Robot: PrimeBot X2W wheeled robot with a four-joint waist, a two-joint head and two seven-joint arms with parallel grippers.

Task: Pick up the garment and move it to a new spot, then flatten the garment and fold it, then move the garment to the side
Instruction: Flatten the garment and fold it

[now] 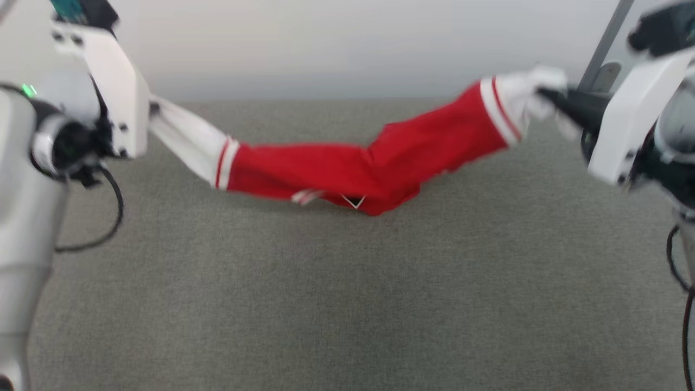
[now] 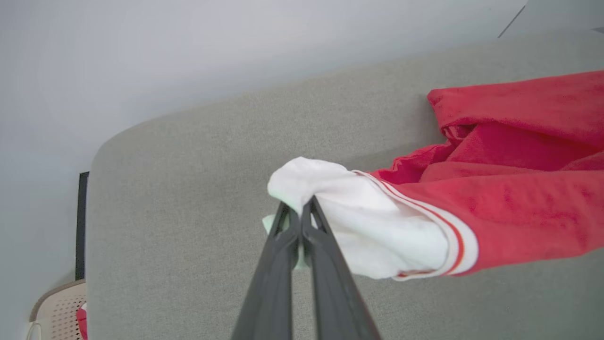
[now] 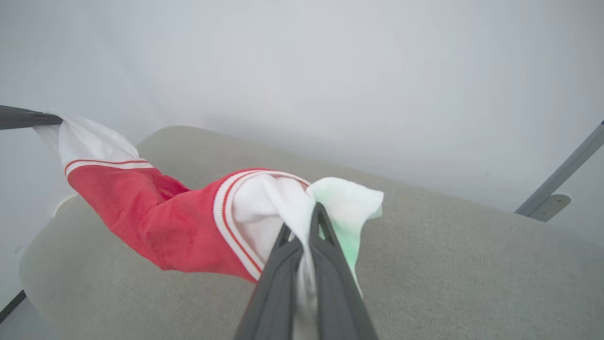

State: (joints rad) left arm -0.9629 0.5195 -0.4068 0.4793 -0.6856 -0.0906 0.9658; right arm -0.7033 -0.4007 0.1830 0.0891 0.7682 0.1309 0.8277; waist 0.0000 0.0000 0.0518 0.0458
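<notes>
our left hand (image 2: 299, 211) and right hand (image 3: 303, 218) each pinched a white cuff of the garment (image 1: 336, 168), whose soft, light middle sagged low over the tabletop (image 1: 326, 304); we judged the cuffs the surest hold

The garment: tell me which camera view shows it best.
The head view: the whole garment shows, stretched sleeve to sleeve and sagging mid-span. The left wrist view shows one white sleeve end pinched by the left gripper, plus some red. The right wrist view shows the other end in the right gripper.
</notes>
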